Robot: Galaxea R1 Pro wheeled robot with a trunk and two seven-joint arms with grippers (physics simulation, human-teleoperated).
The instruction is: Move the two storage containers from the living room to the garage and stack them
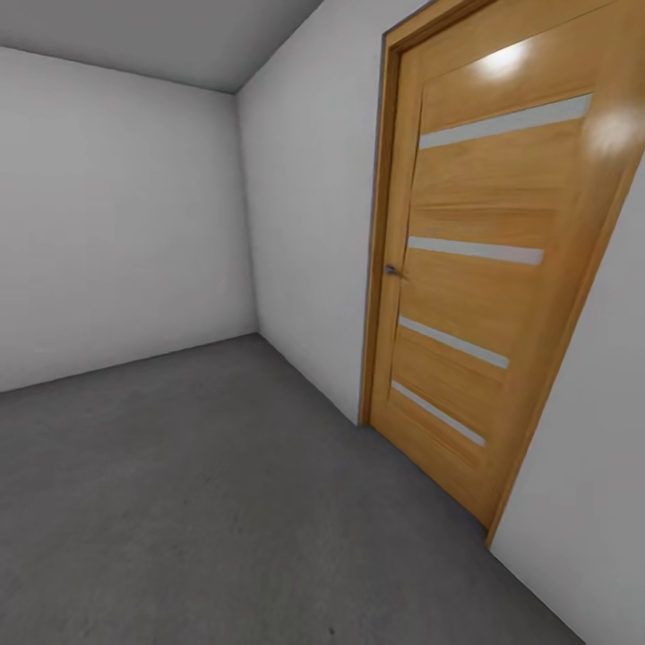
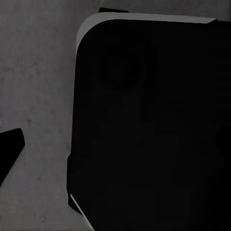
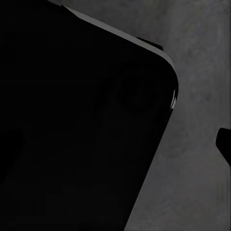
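Garage floor (image 1: 197,502) rough speckled grey; wooden door (image 1: 484,269), pale stripes; end effector states: cannot tell.

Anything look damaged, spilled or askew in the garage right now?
Nothing stands out. The wooden door is shut in its frame, and the dark grey floor and white walls look unmarked. The door's slant looks like camera tilt.
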